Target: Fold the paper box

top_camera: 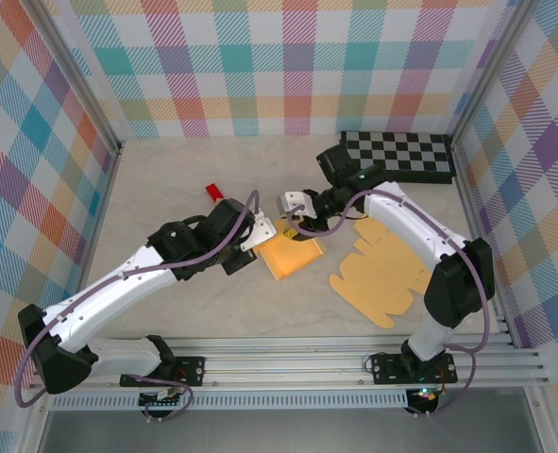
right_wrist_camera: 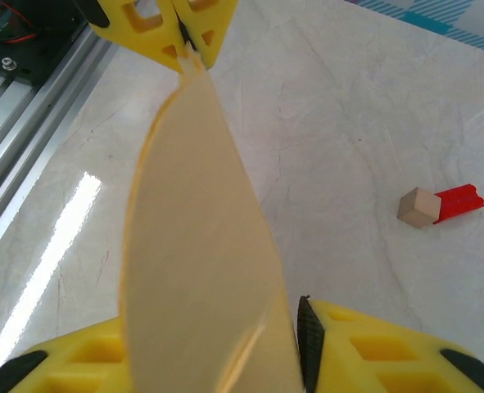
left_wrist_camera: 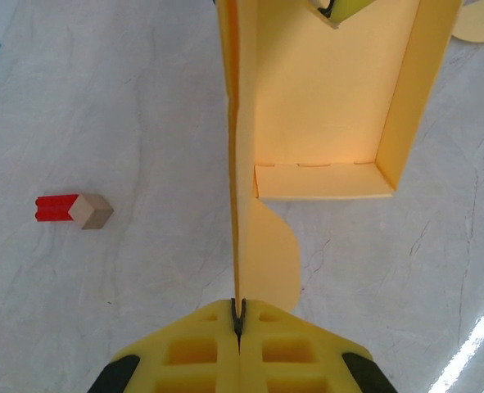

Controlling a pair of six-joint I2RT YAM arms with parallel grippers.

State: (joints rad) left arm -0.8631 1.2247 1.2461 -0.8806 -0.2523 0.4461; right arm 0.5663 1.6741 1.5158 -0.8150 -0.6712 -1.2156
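The orange-yellow paper box is held up mid-table above the pale, marble-veined tabletop, between the two arms. It's thin, smooth card and only partly folded: a flat floor with a low wall standing along one side and another across the end, where a row of little slits runs along the crease. The tall side panel is seen edge-on from the left wrist, with a rounded tab curling off it.

The left gripper, chunky yellow plastic with square cut-outs, is clenched tight on the bottom edge of that panel. On the right gripper, a curved sheet of the card covers the gap between the fingers in its own wrist view, and it's not actually pinching yet, just closing around it.

Count-wise: two paper pieces, the box plus one flat die-cut cardboard blank with scalloped tabs lying to the right, apart from the box. There's one small block, red with a bare wood end, and one black-and-white checkerboard panel at the back right.
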